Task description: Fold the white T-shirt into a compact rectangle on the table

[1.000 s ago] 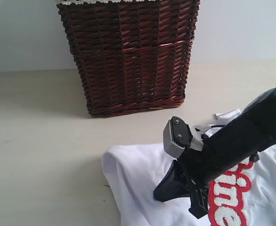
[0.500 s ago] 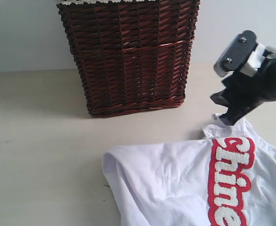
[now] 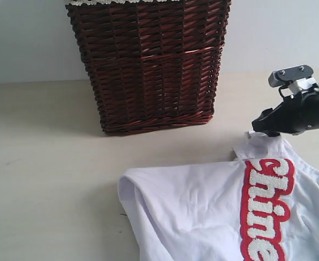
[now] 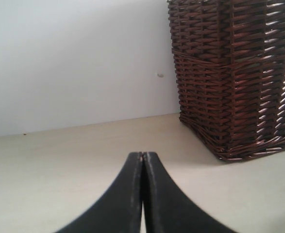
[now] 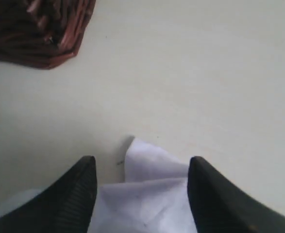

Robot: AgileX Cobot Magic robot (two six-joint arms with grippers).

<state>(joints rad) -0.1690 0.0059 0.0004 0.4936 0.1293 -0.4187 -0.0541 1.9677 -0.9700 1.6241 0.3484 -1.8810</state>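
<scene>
The white T-shirt (image 3: 202,206) is spread, rumpled, on the table (image 3: 45,185), with its red lettered band facing up. The right gripper (image 3: 260,123) is held at its far edge. A dark wicker basket (image 3: 148,65) is set behind.

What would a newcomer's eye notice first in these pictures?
The dark brown wicker basket stands at the back of the table. In front lies the white T-shirt, its red band with fuzzy white letters on the right. The right gripper is open over its far corner.

The fuzzy white letters (image 3: 263,209) "Chine", cut off at the view's edge, are read on a red band (image 3: 245,215) across the white T-shirt (image 3: 192,206).
</scene>
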